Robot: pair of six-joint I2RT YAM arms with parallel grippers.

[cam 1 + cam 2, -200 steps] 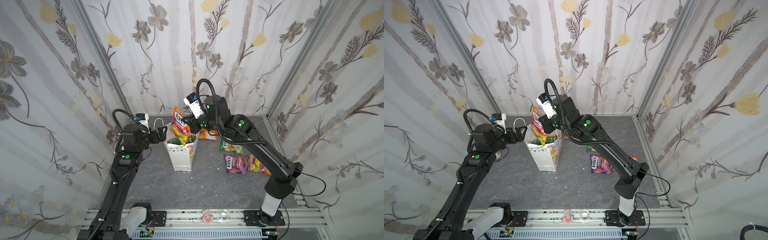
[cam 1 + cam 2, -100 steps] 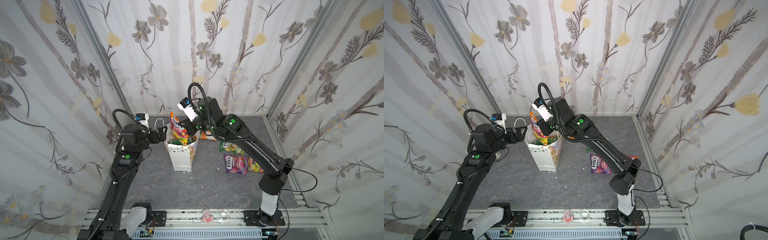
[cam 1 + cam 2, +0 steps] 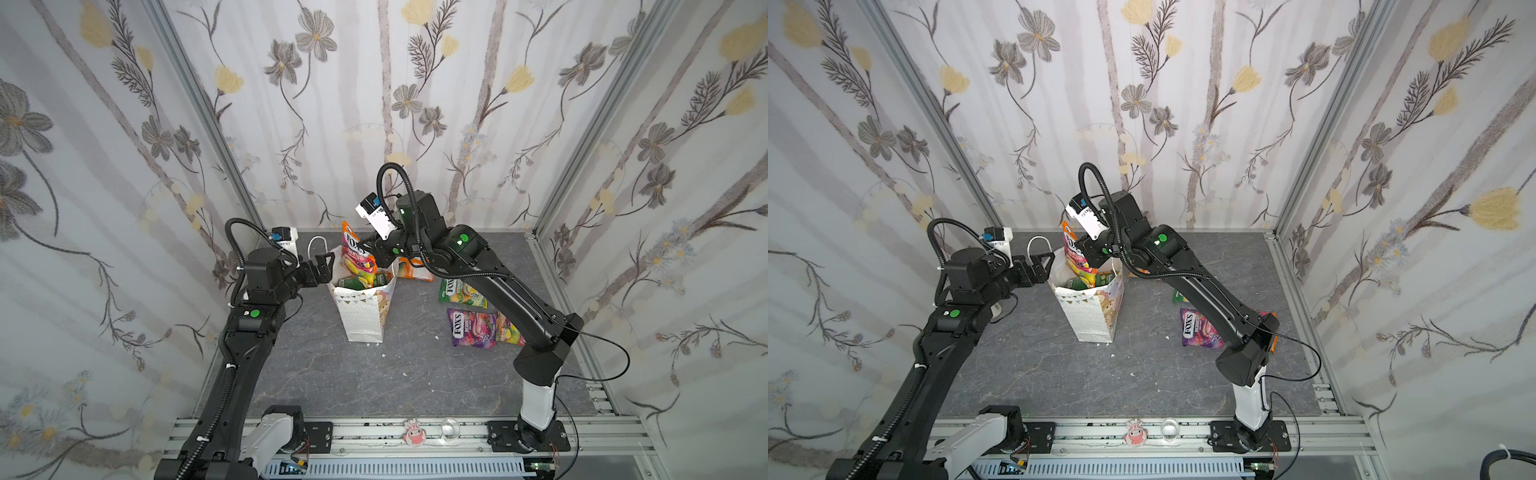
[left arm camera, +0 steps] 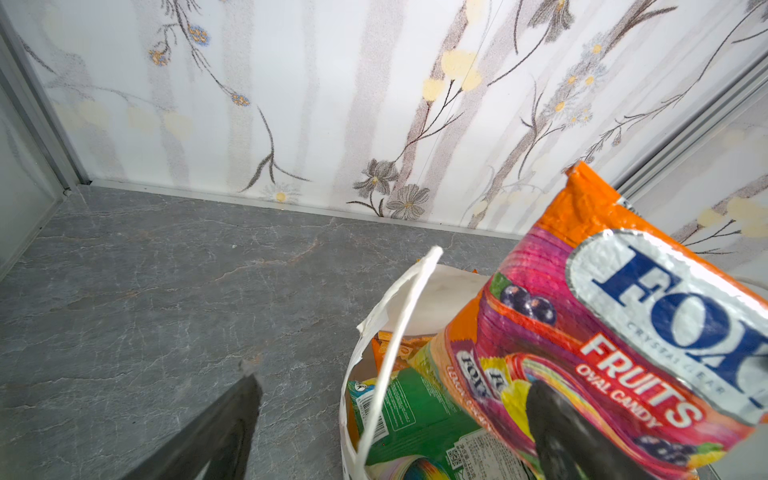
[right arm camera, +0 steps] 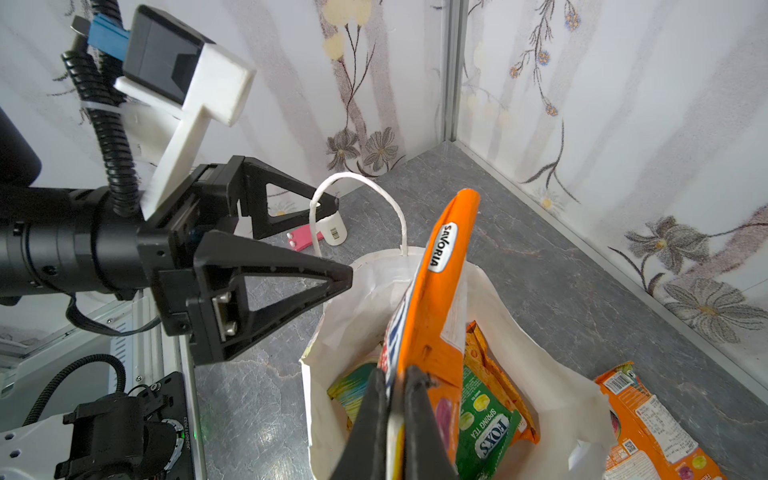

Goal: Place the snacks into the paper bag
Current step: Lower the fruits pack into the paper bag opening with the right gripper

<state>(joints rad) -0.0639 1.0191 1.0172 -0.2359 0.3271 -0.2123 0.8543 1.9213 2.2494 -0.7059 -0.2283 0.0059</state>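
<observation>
Paper bag (image 3: 360, 320) was found upright on the grey floor with its mouth open; all positions were taken from it.

Right gripper (image 5: 397, 374) was noted clenched on the upper edge of an orange FOX'S packet (image 5: 440, 291). The packet was held upright over the bag's mouth, its lower end at or just inside the rim; the depth could not be judged.

Left gripper (image 3: 329, 266) was recorded with its jaws spread wide and nothing between them, just beside the bag's rim on the side away from the right arm. One finger was seen close to the white cord handle (image 5: 361, 183); contact could not be told.

Inside the bag, a green packet (image 5: 486, 419) was seen.

Outside, a second orange packet (image 3: 409, 270) was seen flat just beside the bag, on the right arm's side. A green-yellow packet (image 3: 461, 291) and a purple packet (image 3: 471, 328) were logged well apart from the bag on that side.

A small white bottle (image 5: 334, 230) and a pink object (image 5: 305, 239) were noted beyond the handle.
</observation>
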